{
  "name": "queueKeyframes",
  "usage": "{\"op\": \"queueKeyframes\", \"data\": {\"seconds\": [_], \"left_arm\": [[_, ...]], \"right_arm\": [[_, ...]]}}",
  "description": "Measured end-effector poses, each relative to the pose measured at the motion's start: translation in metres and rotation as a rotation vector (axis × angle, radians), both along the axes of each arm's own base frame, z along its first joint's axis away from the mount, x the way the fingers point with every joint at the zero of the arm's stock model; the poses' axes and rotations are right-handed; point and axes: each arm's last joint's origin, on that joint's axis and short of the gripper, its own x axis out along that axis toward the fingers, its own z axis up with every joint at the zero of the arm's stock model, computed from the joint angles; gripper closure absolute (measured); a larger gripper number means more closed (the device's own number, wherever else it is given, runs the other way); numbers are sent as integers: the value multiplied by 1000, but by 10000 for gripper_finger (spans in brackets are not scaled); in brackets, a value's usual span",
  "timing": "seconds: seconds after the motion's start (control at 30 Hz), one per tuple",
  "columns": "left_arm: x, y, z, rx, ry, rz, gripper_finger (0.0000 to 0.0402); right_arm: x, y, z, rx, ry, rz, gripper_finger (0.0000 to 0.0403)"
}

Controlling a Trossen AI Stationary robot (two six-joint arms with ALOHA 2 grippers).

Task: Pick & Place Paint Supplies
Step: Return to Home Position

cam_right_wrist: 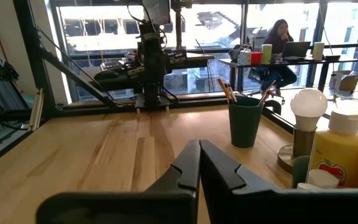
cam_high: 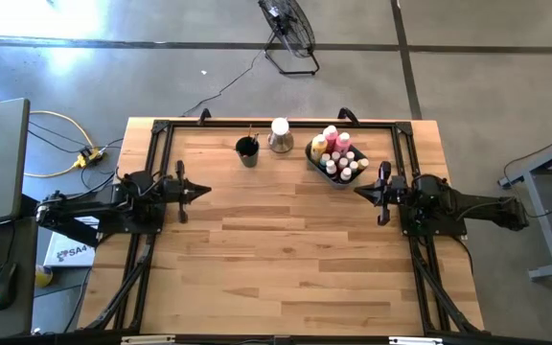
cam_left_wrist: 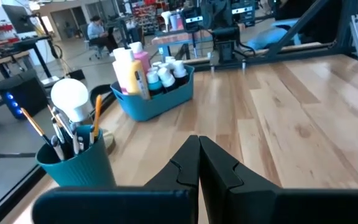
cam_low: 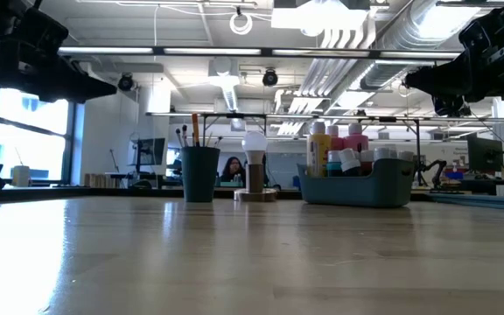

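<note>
The paint supplies stand at the table's far edge. A teal bin (cam_high: 338,163) holds yellow and pink bottles (cam_left_wrist: 130,70) and small white-capped pots (cam_left_wrist: 166,73). To its left a dark teal cup (cam_high: 247,150) holds several brushes (cam_left_wrist: 58,134). My left gripper (cam_high: 202,191) is shut and hangs level above the table's left side, holding nothing. My right gripper (cam_high: 360,192) is shut and hangs level above the right side, just near of the bin, holding nothing.
A small lamp with a white round bulb (cam_high: 280,132) stands on a round wooden base between the cup and the bin. A black frame (cam_high: 276,123) runs along the table's far and side edges. Bare wood (cam_high: 286,249) covers the middle and near part.
</note>
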Motion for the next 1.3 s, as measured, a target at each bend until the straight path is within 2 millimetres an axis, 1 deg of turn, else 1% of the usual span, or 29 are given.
{"op": "queueKeyframes", "data": {"seconds": [0.37, 0.57, 1.3], "left_arm": [[0, 0, -3, -6, 16, -6, 402], [1, -1, -5, -29, 27, -41, 402], [1, -1, -6, -33, 26, -32, 402]], "right_arm": [[0, 0, 0, 0, -1, 1, 400], [0, 0, -1, -19, 9, 3, 400], [0, 0, -2, -24, 15, 1, 400]]}}
